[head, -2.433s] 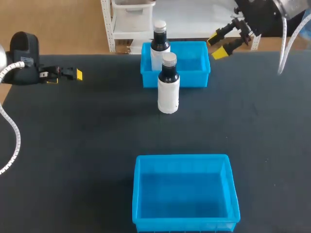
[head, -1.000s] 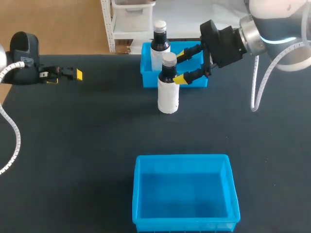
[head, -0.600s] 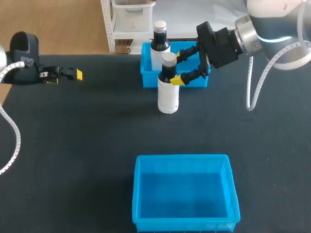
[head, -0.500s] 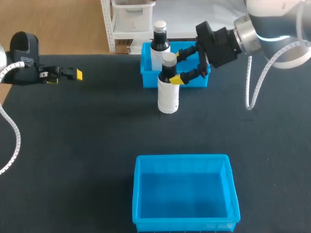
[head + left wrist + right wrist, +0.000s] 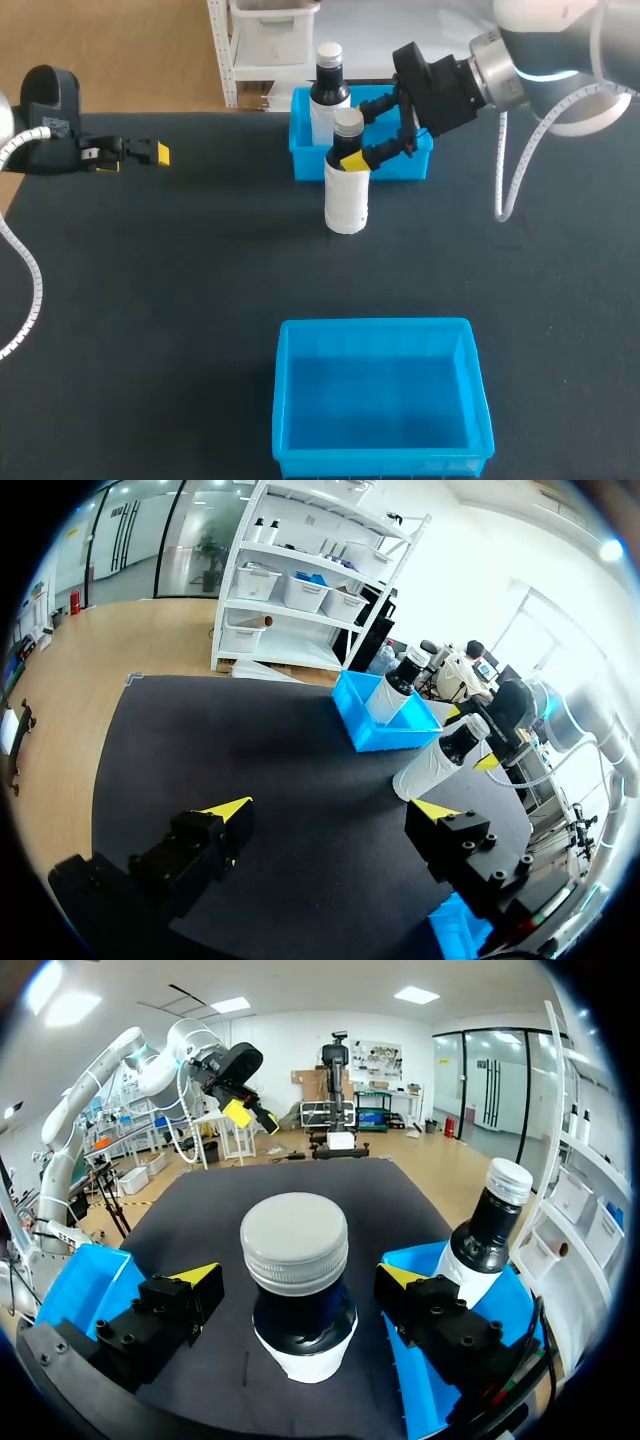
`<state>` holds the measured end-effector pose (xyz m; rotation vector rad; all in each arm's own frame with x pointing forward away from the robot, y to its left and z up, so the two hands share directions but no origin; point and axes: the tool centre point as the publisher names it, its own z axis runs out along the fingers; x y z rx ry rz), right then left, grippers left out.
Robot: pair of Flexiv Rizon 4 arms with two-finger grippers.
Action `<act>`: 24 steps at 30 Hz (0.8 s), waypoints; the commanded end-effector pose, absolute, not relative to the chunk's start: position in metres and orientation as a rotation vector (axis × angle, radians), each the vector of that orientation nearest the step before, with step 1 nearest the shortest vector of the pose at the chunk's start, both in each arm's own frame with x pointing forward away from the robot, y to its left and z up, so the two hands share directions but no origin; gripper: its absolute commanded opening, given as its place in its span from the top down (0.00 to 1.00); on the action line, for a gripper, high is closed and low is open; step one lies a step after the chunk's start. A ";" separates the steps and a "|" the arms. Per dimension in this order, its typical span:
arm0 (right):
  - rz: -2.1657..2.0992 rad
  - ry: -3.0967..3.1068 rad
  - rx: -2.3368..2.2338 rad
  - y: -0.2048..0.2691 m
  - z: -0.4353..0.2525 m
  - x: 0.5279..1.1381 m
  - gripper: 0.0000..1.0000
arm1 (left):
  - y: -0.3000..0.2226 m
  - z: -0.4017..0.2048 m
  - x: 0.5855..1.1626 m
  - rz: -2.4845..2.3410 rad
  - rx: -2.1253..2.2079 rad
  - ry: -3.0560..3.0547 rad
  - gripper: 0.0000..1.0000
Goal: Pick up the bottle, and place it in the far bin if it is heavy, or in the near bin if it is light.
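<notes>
A matte black desk (image 5: pixel 150 300) takes up most of the space, and its far edge meets a warm wooden floor (image 5: pixel 120 50). Just past that edge stands a white shelving unit (image 5: pixel 265 40) with pale storage boxes (image 5: pixel 305 592) on its shelves. Tall glass panels (image 5: pixel 210 525) in dark frames line one end of the hall, looking onto another indoor area. The walls (image 5: pixel 290 1045) are white, and rectangular ceiling lights (image 5: pixel 415 995) cast a bright, even glow overhead.

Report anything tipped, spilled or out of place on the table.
Nothing stands out. The bottle stands upright on the table between the right gripper's open fingers; a second bottle stands upright in the far bin. No spill or damage shows.
</notes>
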<state>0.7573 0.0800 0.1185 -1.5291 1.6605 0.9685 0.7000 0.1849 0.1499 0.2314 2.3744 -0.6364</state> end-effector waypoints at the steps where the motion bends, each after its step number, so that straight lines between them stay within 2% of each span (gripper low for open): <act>1: 0.967 1.663 -1.528 0.082 0.118 0.757 0.00 | 0.185 0.150 0.700 -0.636 0.231 2.374 0.00; 7: 0.969 1.661 -1.527 0.084 0.118 0.759 0.00 | 0.185 0.150 0.700 -0.636 0.231 2.374 0.00; 12: 0.969 1.658 -1.527 0.085 0.119 0.759 0.06 | 0.185 0.150 0.700 -0.636 0.231 2.374 0.00; 18: 0.974 1.655 -1.529 0.086 0.120 0.758 0.27 | 0.185 0.150 0.700 -0.636 0.231 2.374 0.00; 24: 0.973 1.653 -1.530 0.087 0.121 0.758 0.41 | 0.185 0.150 0.700 -0.636 0.231 2.374 0.00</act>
